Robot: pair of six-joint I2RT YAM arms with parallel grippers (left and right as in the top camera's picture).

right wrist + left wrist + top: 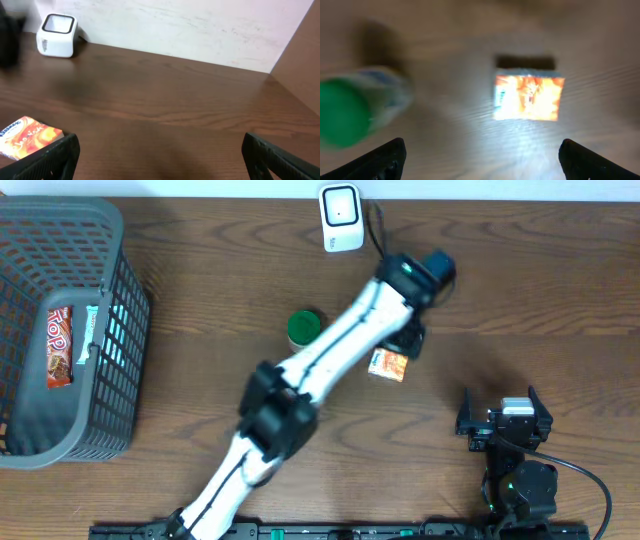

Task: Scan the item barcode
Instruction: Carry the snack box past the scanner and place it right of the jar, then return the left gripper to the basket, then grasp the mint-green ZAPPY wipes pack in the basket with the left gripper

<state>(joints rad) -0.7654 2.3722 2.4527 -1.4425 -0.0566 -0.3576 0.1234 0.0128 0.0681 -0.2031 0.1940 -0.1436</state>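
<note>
Orange box point(529, 97) lies free on open tabletop point(445, 60) under the wide-open left pincer point(481, 157) (right pincer point(160, 152) gapes too).

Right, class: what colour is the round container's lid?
The lid is green, clearest in the overhead view.

Basket point(118, 330) sits at far left of desk point(200, 260) w/ a snack bar point(60, 346) in it. Scanner point(341, 218) at back edge, right of centre. Tub point(303, 328) mid-desk; small box point(388, 365) to its right & slightly nearer the front, not touching. Left gripper point(481, 152) is over the box; right gripper point(505, 418) at front right, well apart.
</note>
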